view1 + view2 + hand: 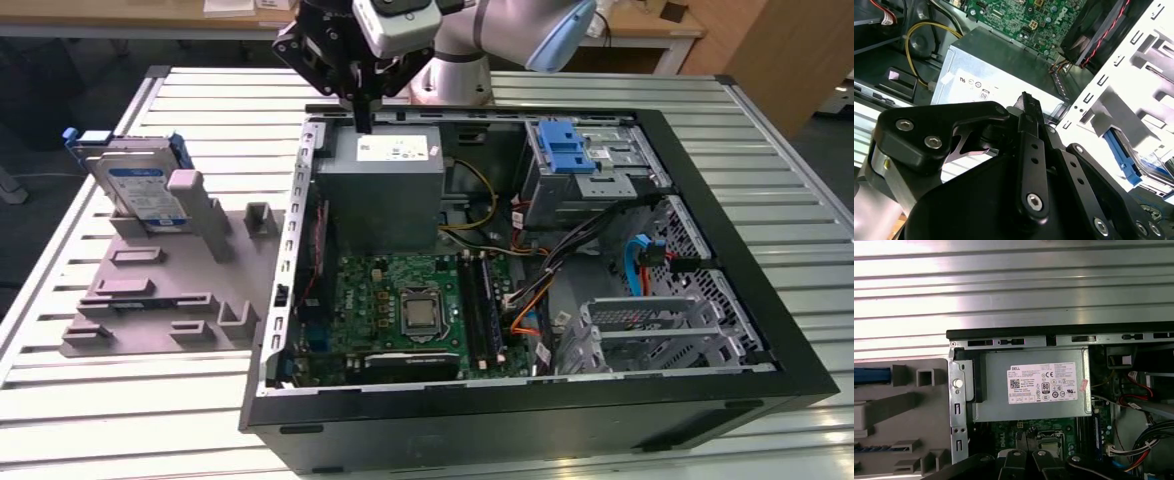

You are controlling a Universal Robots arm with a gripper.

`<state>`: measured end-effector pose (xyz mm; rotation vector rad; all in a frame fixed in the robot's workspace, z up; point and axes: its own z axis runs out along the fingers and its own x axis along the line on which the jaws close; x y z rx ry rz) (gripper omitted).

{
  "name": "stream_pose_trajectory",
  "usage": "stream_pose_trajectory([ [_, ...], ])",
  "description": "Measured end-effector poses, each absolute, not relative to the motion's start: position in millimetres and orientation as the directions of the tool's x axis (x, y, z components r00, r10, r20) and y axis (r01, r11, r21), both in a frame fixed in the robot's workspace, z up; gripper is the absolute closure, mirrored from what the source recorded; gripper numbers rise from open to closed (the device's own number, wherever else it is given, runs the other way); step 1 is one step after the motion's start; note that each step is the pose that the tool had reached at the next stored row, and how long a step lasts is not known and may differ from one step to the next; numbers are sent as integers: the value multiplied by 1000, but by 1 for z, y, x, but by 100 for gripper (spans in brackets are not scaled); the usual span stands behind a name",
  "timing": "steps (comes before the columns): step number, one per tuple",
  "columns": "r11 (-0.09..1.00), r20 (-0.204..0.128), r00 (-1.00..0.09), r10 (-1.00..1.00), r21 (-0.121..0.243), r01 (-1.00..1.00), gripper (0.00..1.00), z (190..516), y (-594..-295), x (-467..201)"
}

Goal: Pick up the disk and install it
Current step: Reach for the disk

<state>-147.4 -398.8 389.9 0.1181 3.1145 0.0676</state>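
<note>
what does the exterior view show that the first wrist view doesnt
Exterior view's own: the labelled face of the disk, standing upright in the grey holder, and the blue-latched drive cage. First wrist view's own: a white stud on the case wall. Shared: the power supply, the motherboard, and the fingers, shut and empty, above the power supply.

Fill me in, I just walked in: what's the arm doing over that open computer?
The arm's gripper, shut and empty, hovers above the grey power supply box inside the open computer case. The disk stands upright in the grey holder on the table, at the exterior view's left, not yet picked up.
</note>
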Motion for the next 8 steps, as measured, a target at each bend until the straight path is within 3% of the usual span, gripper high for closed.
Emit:
stream_pose_trajectory([
  [8, 996, -22, -997, 76, 44, 75, 89, 390, -399, -149],
])
